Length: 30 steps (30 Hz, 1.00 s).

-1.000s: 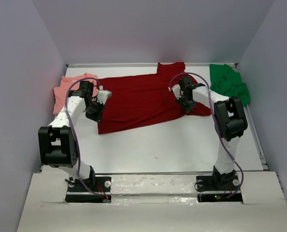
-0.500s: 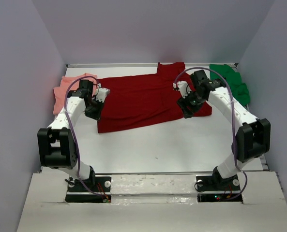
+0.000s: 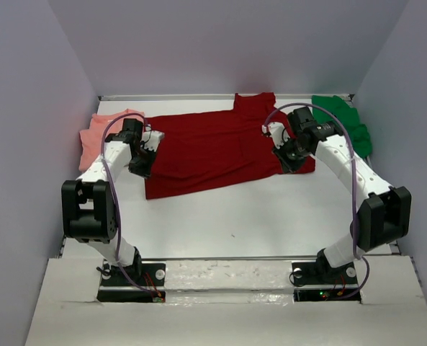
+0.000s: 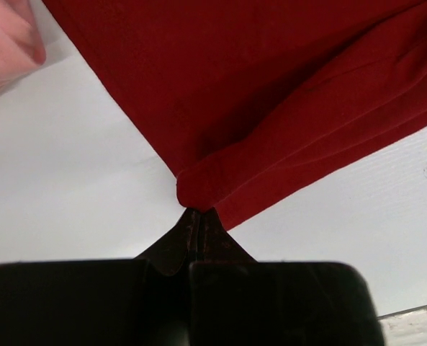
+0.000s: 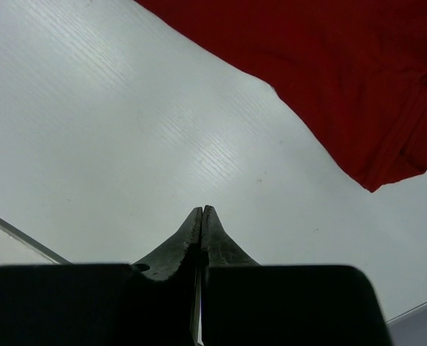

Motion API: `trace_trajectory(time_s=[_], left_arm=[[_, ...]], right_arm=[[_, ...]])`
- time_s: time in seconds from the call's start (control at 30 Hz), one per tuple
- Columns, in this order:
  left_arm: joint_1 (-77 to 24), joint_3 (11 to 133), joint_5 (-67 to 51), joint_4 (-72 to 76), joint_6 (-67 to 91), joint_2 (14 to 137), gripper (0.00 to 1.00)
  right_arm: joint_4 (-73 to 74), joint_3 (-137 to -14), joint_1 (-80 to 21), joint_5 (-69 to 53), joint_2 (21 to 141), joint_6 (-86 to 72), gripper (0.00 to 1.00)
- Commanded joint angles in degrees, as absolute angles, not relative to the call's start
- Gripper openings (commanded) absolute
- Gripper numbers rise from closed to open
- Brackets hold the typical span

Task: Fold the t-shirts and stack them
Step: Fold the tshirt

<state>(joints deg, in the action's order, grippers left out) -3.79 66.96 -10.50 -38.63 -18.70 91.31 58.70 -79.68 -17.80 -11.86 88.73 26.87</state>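
So far: none of the shirts is folded and no stack exists; by my judgement all the folding and stacking is left to do.
Dark red t-shirt (image 3: 213, 148): spread flat across the back-middle of the table (image 3: 235, 209), one sleeve reaching toward the back edge; it looks to be the one being worked on.
Salmon pink t-shirt (image 3: 98, 137): bunched at the far left corner, its edge just beside the red shirt's left end.
Bright green t-shirt (image 3: 343, 122): crumpled in the far right corner, near the red shirt's right end.
Left gripper (image 4: 195, 216): fingers pressed together, a rolled fold of the red hem bunched at their tips, apparently pinched.
Right gripper (image 5: 201, 213): fingers pressed together on nothing, over bare table just short of the red shirt's corner.
Count: three t-shirts, one of each colour; two grippers.
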Motion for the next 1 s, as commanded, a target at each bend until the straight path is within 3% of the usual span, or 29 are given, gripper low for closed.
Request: trace_trajectory(time_s=[0.0, 0.67, 0.97], left_arm=[[-4.1, 70.0, -9.1, -38.4, -17.4, 93.1, 0.00], [-4.5, 73.6, -6.1, -38.1, -16.2, 97.6, 0.00], [-4.6, 74.2, -6.0, -38.3, -16.1, 98.6, 0.00]], right_arm=[[58.7, -77.8, -17.7, -10.6, 84.4, 26.1, 0.00], [56.5, -73.1, -17.7, -9.7, 82.1, 25.3, 0.00], [38.7, -70.6, -16.5, 5.1, 89.4, 24.8, 0.00]])
